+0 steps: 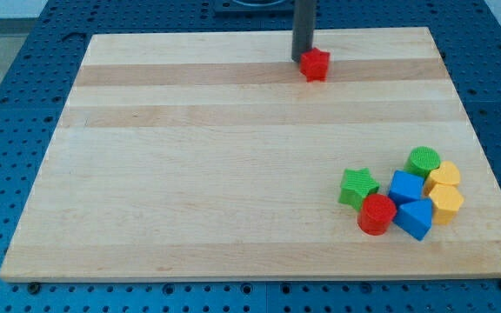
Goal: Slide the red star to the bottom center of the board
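Observation:
The red star (pixel 316 64) lies on the wooden board (pixel 233 165) near the view's top, a little right of centre. My rod comes down from the top edge and my tip (pixel 302 59) rests on the board just left of and slightly behind the red star, touching or nearly touching it.
A cluster of blocks sits at the view's lower right: a green star (pixel 357 187), a red cylinder (pixel 377 214), a blue cube (pixel 405 186), a blue wedge-like block (pixel 415 217), a green cylinder (pixel 423 161) and two yellow blocks (pixel 444 175) (pixel 447 203). Blue pegboard table surrounds the board.

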Robot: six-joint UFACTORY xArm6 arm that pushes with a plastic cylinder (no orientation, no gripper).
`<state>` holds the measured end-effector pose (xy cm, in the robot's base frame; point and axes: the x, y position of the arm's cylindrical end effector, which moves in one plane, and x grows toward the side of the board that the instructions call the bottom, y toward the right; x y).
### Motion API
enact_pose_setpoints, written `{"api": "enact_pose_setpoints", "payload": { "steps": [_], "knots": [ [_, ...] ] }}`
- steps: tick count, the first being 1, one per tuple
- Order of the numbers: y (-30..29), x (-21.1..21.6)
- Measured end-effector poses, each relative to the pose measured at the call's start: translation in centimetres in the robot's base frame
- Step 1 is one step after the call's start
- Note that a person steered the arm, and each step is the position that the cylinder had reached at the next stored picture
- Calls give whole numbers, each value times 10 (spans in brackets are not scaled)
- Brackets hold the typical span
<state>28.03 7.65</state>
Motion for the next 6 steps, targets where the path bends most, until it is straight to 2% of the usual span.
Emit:
{"api": "enact_pose_setpoints", "payload": {
  "steps": [1, 2, 3, 4, 6],
  "knots": [
    [11, 37],
    [11, 30],
    [13, -2],
    [36, 5],
    [45, 87]
  ]
}}
